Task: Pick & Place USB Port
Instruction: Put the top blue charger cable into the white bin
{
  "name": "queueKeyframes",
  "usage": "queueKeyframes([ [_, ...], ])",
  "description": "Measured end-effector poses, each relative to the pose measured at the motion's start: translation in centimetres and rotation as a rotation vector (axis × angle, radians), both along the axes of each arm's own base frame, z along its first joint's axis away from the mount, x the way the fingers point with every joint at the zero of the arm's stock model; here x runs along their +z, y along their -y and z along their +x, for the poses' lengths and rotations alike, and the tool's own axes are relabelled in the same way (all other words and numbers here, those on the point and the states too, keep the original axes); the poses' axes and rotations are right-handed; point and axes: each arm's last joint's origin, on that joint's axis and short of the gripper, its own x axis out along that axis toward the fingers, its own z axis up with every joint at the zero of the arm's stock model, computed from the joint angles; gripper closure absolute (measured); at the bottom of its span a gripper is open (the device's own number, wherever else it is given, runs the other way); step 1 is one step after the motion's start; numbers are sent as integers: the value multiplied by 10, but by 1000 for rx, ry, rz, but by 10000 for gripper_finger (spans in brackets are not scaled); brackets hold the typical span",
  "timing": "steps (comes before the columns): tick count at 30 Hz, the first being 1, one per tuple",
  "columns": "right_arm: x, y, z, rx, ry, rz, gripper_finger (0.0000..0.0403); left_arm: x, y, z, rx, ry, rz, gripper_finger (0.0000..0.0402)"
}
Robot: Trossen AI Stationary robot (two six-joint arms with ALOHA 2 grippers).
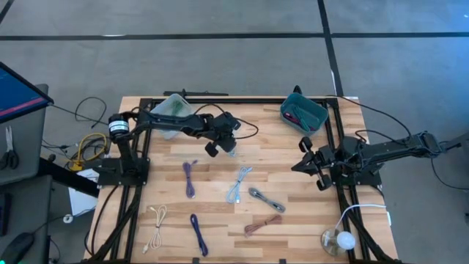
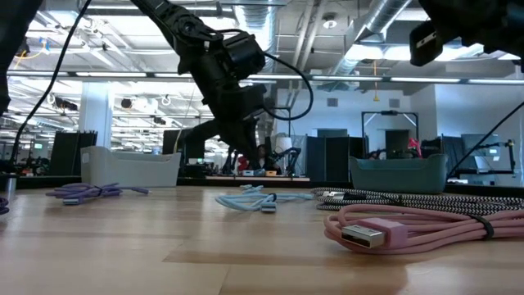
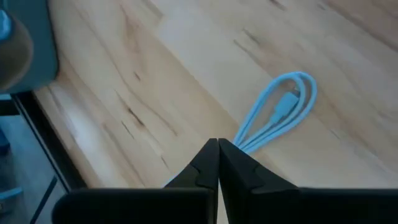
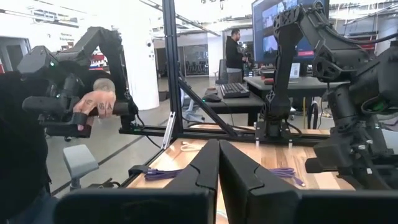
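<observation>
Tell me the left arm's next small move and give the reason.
Probably reopen the fingers and go down onto the light blue cable. The left gripper is shut with its fingertips pressed together and nothing visible between them, while that cable lies flat on the wooden table just past them, apparently not picked up. The right gripper waits shut near the table's right edge.

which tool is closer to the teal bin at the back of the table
Right. The right tool sits just in front of the teal bin; the left tool is farther off toward the table's middle.
</observation>
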Motion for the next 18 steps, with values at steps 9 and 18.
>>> queueKeyframes([
  [9, 0, 0, 0, 0, 3, -1, 399, -4, 2, 2, -23, -8, -33, 394],
  [18, 0, 0, 0, -1, 3, -3, 398, 2, 1, 7, 27, 84, -60, 387],
])
